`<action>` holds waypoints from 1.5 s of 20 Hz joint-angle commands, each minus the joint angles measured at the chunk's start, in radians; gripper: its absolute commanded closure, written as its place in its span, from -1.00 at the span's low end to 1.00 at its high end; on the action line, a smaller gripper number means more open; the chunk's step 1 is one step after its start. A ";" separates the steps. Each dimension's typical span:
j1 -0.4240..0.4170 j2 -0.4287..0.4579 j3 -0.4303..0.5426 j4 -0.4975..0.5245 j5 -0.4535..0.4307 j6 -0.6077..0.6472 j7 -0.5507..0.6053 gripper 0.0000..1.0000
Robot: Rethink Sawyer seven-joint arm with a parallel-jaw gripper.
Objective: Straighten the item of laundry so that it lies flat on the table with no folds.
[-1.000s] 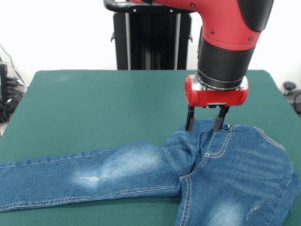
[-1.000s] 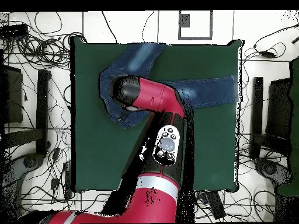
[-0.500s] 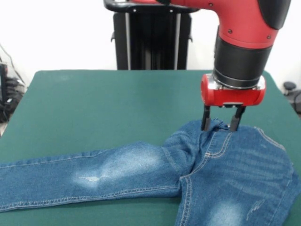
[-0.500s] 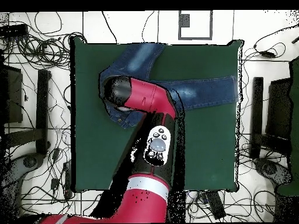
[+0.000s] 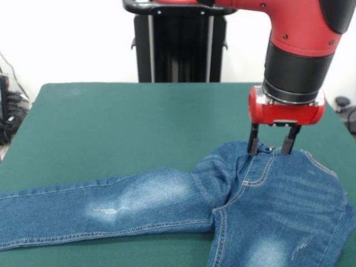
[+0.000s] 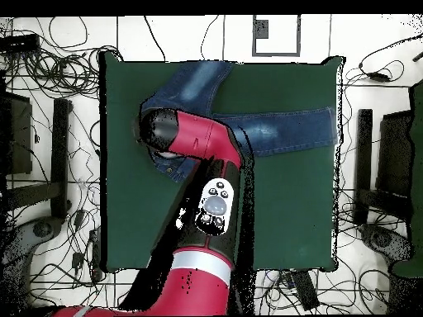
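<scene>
The blue denim jeans (image 5: pixel 167 194) lie on the green table (image 5: pixel 122 122), waist toward the right. One leg stretches left and the other runs off the picture's bottom edge. Creases bunch the cloth at the crotch. My gripper (image 5: pixel 271 150) stands open, pointing straight down, its two fingertips (image 5: pixel 253 149) hovering above the jeans. In the overhead view the jeans (image 6: pixel 285 132) form a V near the far left of the table (image 6: pixel 297 215). There the red arm (image 6: pixel 194 140) covers the waist and hides the gripper.
A black pedestal (image 5: pixel 179 41) rises behind the table's far edge. Cables, chairs and stands (image 6: pixel 49 157) ring the table on the floor. Bare green cloth lies to the left of the gripper in the front view.
My gripper has moved to the right above the jeans in the front view, still open. The jeans have barely shifted.
</scene>
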 commanded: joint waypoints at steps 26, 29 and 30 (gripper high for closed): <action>-0.027 0.056 0.108 0.150 0.016 -0.173 0.228 -1.00; -0.025 0.062 0.108 0.155 0.013 -0.188 0.228 -1.00; -0.025 0.064 0.108 0.159 0.011 -0.197 0.228 -1.00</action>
